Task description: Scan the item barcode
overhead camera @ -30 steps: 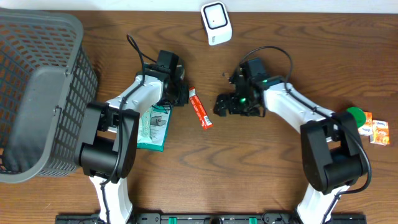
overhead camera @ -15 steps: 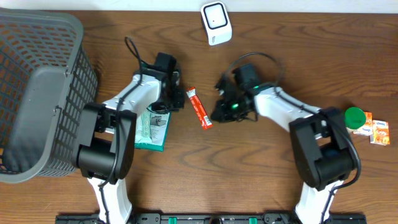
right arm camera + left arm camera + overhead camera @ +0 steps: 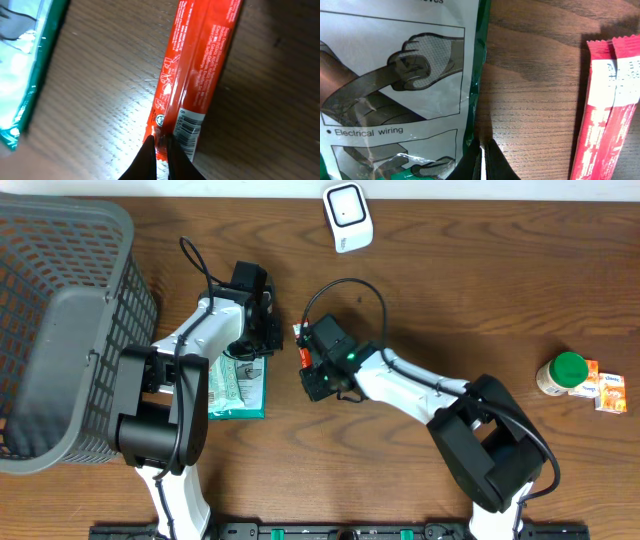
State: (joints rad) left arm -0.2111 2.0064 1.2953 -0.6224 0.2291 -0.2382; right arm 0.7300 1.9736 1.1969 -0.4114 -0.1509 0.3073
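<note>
A red snack bar lies on the wooden table, its barcode at the near end. My right gripper is shut on that end's crimped edge. From overhead the right gripper covers most of the red bar. The white scanner stands at the back centre. My left gripper is shut, its tips at the right edge of a green-and-white packet. Whether it pinches that edge I cannot tell. The red bar lies to its right. Overhead, the left gripper sits above the packet.
A large grey mesh basket fills the left side. A green-lidded jar and small orange-and-white boxes sit at the far right. The packet's edge lies left of the red bar.
My right arm swung left over the red bar and its jaws closed on the bar's end. My left gripper slid left, and the packet turned slightly.
</note>
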